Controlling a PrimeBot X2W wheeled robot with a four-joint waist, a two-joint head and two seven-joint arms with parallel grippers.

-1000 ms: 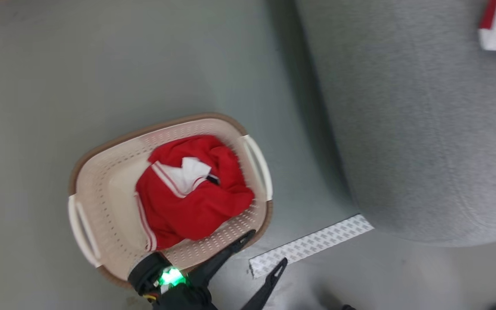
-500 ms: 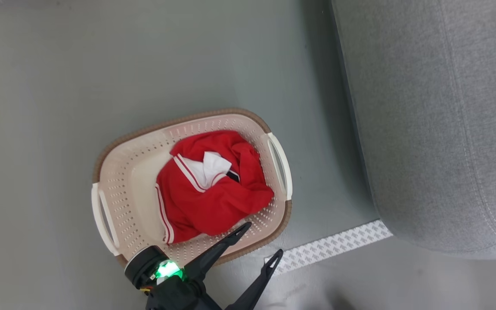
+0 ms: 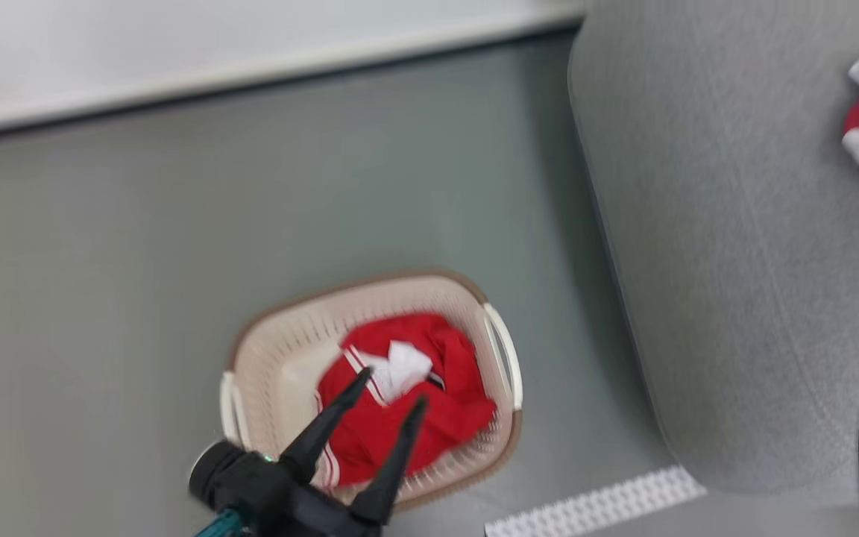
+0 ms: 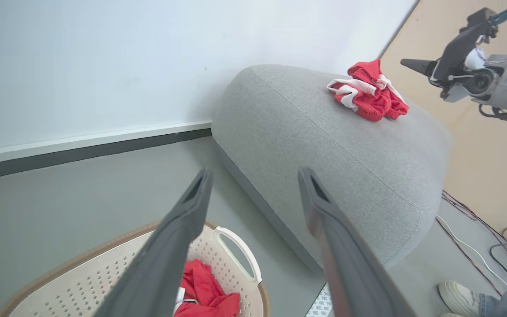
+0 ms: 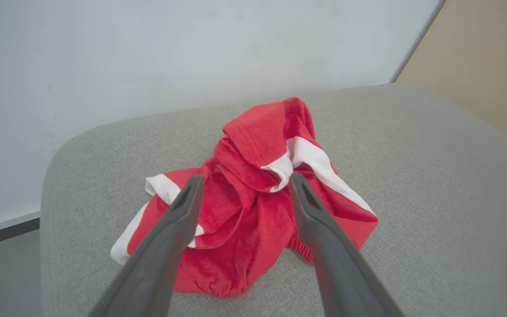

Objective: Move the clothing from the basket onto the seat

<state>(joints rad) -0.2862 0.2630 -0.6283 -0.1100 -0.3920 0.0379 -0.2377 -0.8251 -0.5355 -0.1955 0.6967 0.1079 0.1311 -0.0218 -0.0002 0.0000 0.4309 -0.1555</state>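
Grey seat (image 5: 412,185) under your right gripper (image 5: 245,177) — jaws apart, red garment (image 5: 253,132) lying loose just ahead. Your left gripper (image 3: 391,388) gapes over the basket (image 3: 288,328).

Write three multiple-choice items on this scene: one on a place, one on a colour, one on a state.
1. Where does the laundry basket stand?
A. On the grey floor beside the sofa seat
B. On the sofa seat
C. On a table

2. What colour is the basket's rim?
A. Blue
B. Brown
C. Black

3. How is the right gripper?
A. Shut on a garment
B. Shut and empty
C. Open, aimed at the red clothing on the seat

Answers:
1 A, the basket sits on the floor next to the seat.
2 B, a brown band runs round its top.
3 C, its fingers stand wide apart, with the clothing beyond them.
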